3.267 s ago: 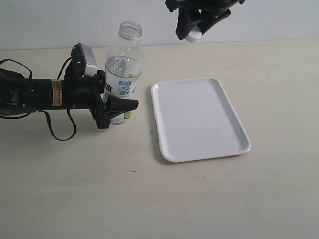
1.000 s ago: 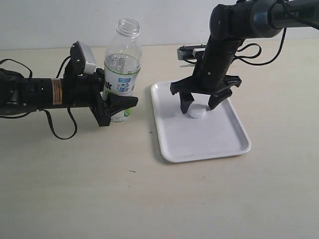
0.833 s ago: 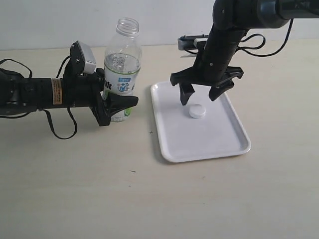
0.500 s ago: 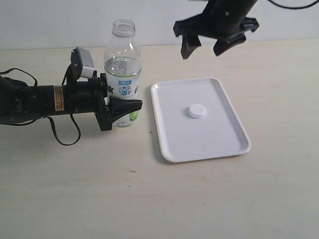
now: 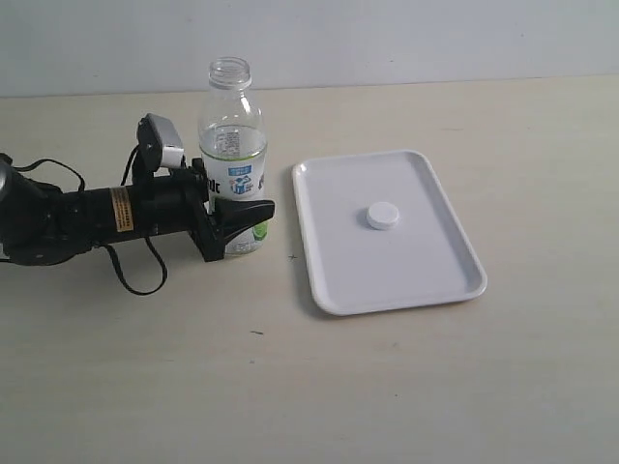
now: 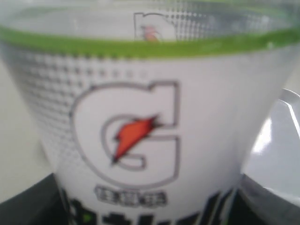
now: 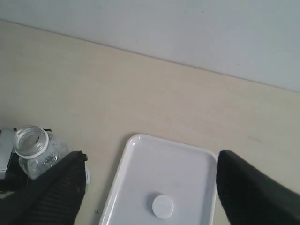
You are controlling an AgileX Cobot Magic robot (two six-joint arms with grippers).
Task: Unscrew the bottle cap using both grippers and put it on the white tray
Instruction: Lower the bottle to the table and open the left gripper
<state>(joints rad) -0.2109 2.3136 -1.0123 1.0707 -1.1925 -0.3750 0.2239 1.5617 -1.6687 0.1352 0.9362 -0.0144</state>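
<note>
The clear bottle (image 5: pixel 232 145) stands upright and uncapped on the table, left of the white tray (image 5: pixel 416 271). My left gripper (image 5: pixel 237 220) reaches in from the left and is shut on its lower labelled part. The label (image 6: pixel 140 117) fills the left wrist view, with the left gripper (image 6: pixel 150 213) at the frame's lower edge. The white bottle cap (image 5: pixel 382 216) lies alone near the tray's middle. My right gripper (image 7: pixel 151 161) hangs open high above the tray (image 7: pixel 178 164) with nothing between its fingers; it looks down on the cap (image 7: pixel 162 206) and the bottle's open neck (image 7: pixel 31 140). It is out of the exterior view.
The left arm (image 5: pixel 87 213) with its orange label and looping black cables lies low across the table's left side. A pale wall (image 5: pixel 387 39) runs along the table's far edge. Bare beige tabletop (image 5: pixel 338 387) surrounds the tray.
My right gripper let go of the cap on the tray, opened and rose out of the exterior view. The left gripper lowered with the bottle.
</note>
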